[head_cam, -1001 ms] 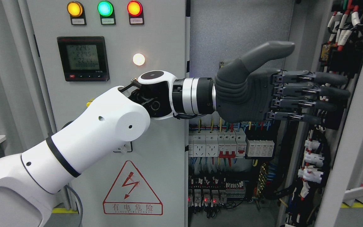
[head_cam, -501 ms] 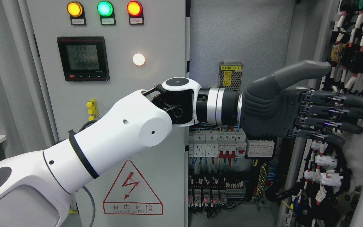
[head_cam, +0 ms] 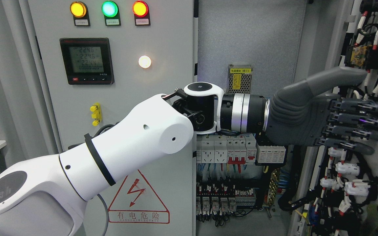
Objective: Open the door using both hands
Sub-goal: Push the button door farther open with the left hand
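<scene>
- Flat and stretched out, the left hand (head_cam: 326,113) holds nothing; its fingers (head_cam: 369,123) point to the right and its thumb (head_cam: 326,82) sticks up above them.
- Its fingers lie against the inside of the right door (head_cam: 356,170), the one at the far right with all the wires (head_cam: 340,183) and white plugs (head_cam: 346,168) on it. I cannot tell if they really touch it or just sit in front of it.
- Behind the hand comes a silver wrist ring (head_cam: 243,113), then the big white arm (head_cam: 126,147), which comes in from the lower left and crosses in front of the cabinet.
- That right door is swung far out, so we can see into the cabinet (head_cam: 248,39), with its rows of switches (head_cam: 228,149) down low.
- On the left is the other door (head_cam: 162,42), and it looks shut. It has four round lights (head_cam: 109,9), a small screen (head_cam: 86,60) and a red warning sign (head_cam: 138,196).
- No right hand shows anywhere.
- I think the step now is pushing the right door wide open, and that part looks almost done.
- Next, I think the hand should push gently to the right with flat fingers and keep them from catching in the wires.
</scene>
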